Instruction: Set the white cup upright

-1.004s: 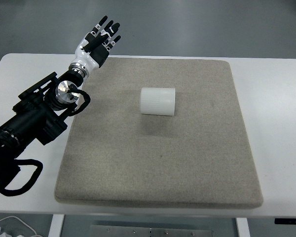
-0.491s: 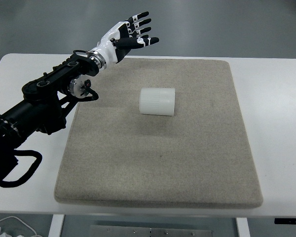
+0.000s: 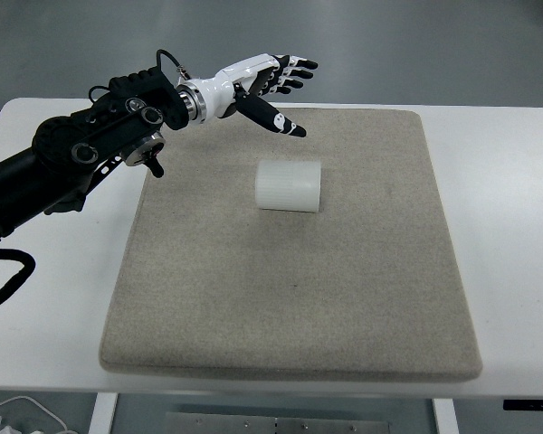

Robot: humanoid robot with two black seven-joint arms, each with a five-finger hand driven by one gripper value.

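The white cup is seen lying on its side near the centre of a grey felt mat on the white table. The left hand is held at eleven o'clock from it, fingers spread, nothing grasped.

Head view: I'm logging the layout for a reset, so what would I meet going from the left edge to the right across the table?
Black left arm → left hand, fingers spread, holding nothing → white cup lying on its side on the grey mat → bare white table.
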